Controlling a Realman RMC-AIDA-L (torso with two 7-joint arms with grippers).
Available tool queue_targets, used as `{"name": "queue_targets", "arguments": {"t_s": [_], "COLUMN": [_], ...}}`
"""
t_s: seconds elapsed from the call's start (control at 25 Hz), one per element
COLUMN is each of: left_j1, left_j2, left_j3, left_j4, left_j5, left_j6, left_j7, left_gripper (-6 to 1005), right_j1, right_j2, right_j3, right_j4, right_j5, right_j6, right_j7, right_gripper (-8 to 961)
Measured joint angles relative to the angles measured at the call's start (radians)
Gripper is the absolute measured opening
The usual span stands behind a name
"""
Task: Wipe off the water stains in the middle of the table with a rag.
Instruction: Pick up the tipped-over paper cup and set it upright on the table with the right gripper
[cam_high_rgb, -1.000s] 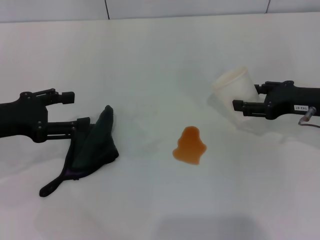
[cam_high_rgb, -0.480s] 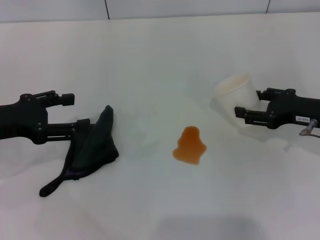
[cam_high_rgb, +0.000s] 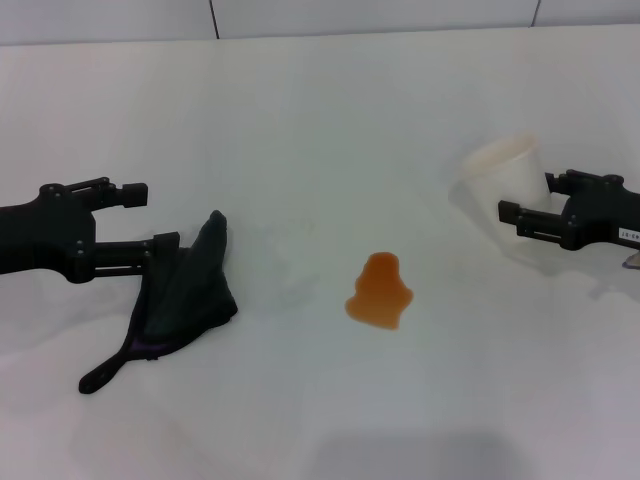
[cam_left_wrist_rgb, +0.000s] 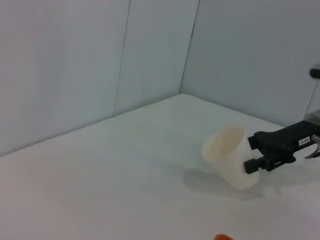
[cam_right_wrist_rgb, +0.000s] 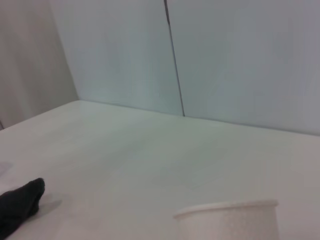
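Carrying the paper cup (cam_high_rgb: 505, 172) farther right, right pincer (cam_high_rgb: 522, 206) clamped.

The head view looks forward and down over the white counter (cam_high_rgb: 320, 120) from above, wide enough to take in both arms. Its landmark, the paper cup (cam_high_rgb: 505, 170), stands at the right. The left wrist view sits low near the counter (cam_left_wrist_rgb: 100, 165) and faces across it to that same cup (cam_left_wrist_rgb: 227, 157), seen from well apart against the white counter. The right wrist view is also low, very close behind the cup (cam_right_wrist_rgb: 227, 220), looking past its rim over the counter (cam_right_wrist_rgb: 150, 150) to the wall.
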Motion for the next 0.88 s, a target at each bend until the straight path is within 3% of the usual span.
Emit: {"name": "queue_targets", "arguments": {"t_s": [0.88], "left_j1": [-0.005], "left_j2": [-0.001], "left_j3": [0.0], "left_j4": [-0.002], "left_j5": [0.0], "left_j6": [0.001], "left_j7": [0.0], "left_gripper": [866], "right_j1": [0.017], "right_j2": [0.002], "right_j3": [-0.044], "right_j4": [0.064], "right_j5": [0.003], "right_j6": [-0.006], "right_j7": [-0.01], "right_gripper": [706]}}
